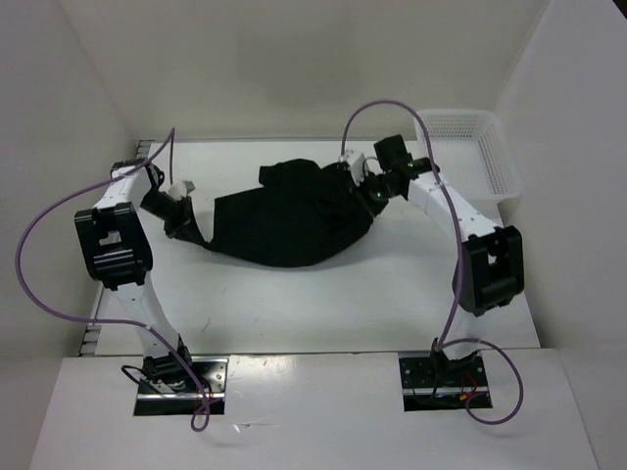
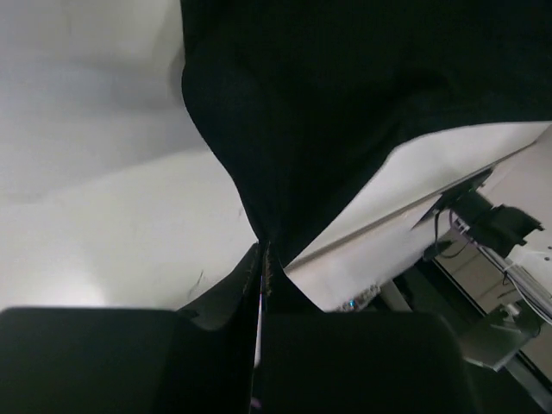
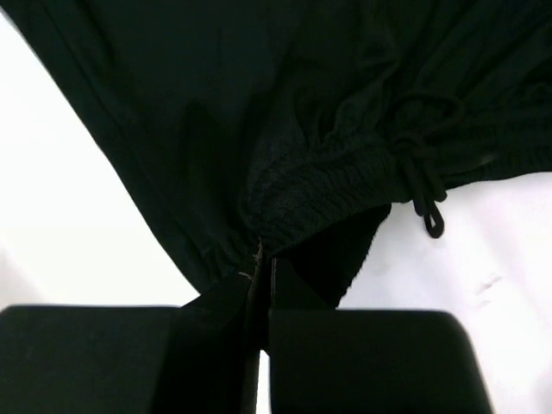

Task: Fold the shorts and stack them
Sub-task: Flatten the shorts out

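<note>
The left claw [image 1: 184,225] is pinched shut on one hem corner of the plain black soft-fabric shorts [image 1: 294,220], which span from it rightward to the right claw [image 1: 370,196]. That claw is clamped shut on the gathered waistband edge, beside the thin drawstring [image 3: 423,185]. Bare white table [image 1: 323,304] lies nearward of both claws; a white mesh basket [image 1: 485,157] sits right of the right claw.

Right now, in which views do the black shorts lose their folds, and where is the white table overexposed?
Top external: the shorts read as a nearly flat black mass, the table evenly lit. Left wrist: cloth featureless black. Right wrist: waistband gathers and drawstring show, but the table is blown out white.
</note>
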